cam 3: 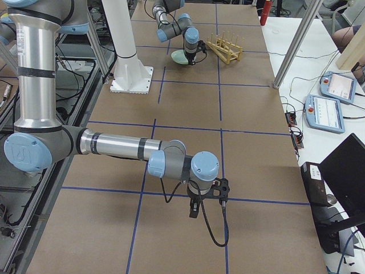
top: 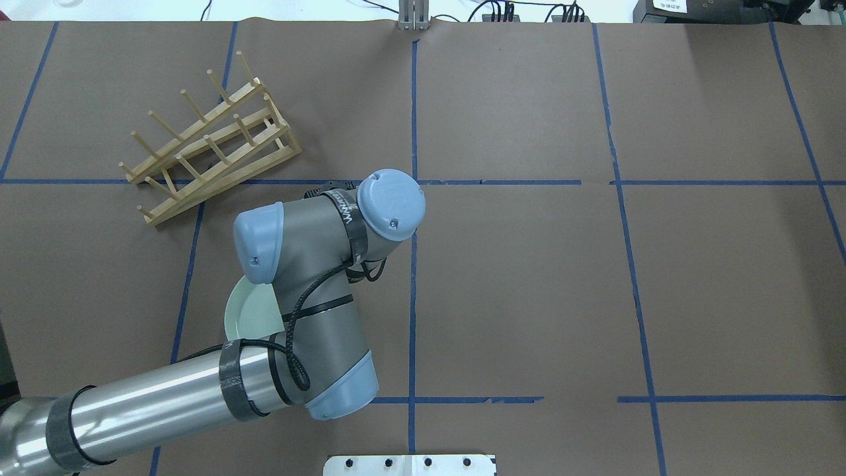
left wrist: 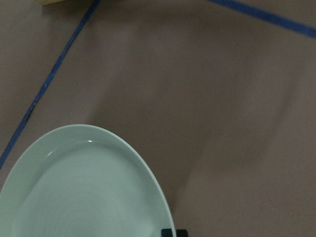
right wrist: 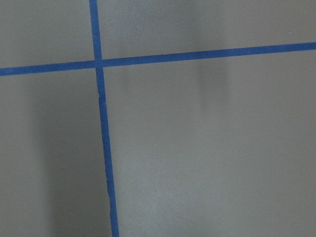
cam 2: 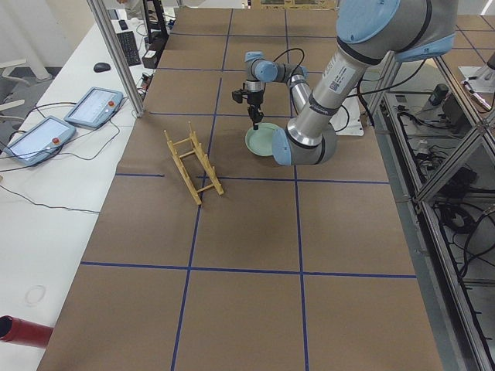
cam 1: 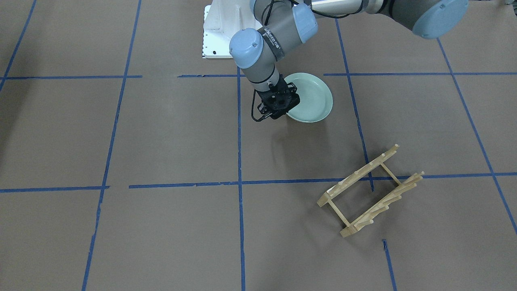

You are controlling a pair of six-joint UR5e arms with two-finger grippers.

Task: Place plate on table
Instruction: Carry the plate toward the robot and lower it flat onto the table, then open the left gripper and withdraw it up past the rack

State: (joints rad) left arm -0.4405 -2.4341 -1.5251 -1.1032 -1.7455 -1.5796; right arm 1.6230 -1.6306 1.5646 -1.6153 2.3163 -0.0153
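The pale mint-green plate [cam 1: 313,101] hangs tilted a little above the brown table [cam 1: 161,133], and its shadow falls on the paper below it. My left gripper [cam 1: 291,107] is shut on the plate's rim on the side away from the rack. In the overhead view my left arm hides most of the plate [top: 246,312]. The left wrist view shows the plate [left wrist: 79,197] at lower left with the table beneath it. My right gripper [cam 3: 197,208] shows only in the exterior right view, low over the table, and I cannot tell whether it is open or shut.
The light wooden peg rack [cam 1: 369,192] stands without any dishes on the table, apart from the plate; it also shows in the overhead view [top: 211,149]. The white robot base [cam 1: 220,32] sits at the table's edge near the plate. Blue tape lines cross the paper.
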